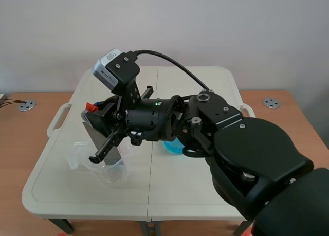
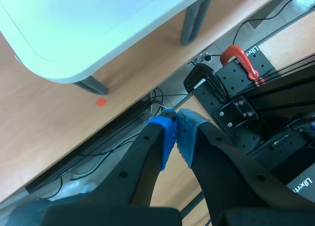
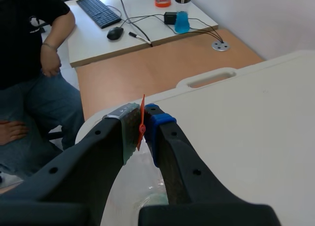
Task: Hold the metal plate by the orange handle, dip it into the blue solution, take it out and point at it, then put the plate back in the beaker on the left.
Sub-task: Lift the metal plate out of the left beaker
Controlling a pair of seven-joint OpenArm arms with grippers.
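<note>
Right claw (image 3: 141, 123): closed on the orange handle (image 1: 91, 107), which is pinched edge-on between the two pads. The right arm enters from the right of the scene view and reaches past the middle to the left half of the surface (image 1: 180, 195).

Metal plate (image 1: 96, 134): hangs from the handle, tilted rather than upright. Its lower end sits inside the mouth of the clear beaker (image 1: 109, 173). Contact with the beaker floor cannot be determined. In the right wrist view, the beaker lies directly under the claw.

Blue solution (image 1: 172, 146): stands near the middle of the surface, well apart from the clear beaker and largely hidden behind the right arm.

Left claw (image 2: 175, 137): closed on nothing, with the blue pads meeting tip to tip. It is off the surface, beside one rounded corner and above its level. A red clamp (image 2: 240, 58) on a black bracket lies ahead of it.

Surroundings in the right wrist view: a person (image 3: 29, 63) sits beyond the surface's edge, next to a desk (image 3: 147, 24) carrying a keyboard (image 3: 101, 10) and a mouse (image 3: 115, 33)
</note>
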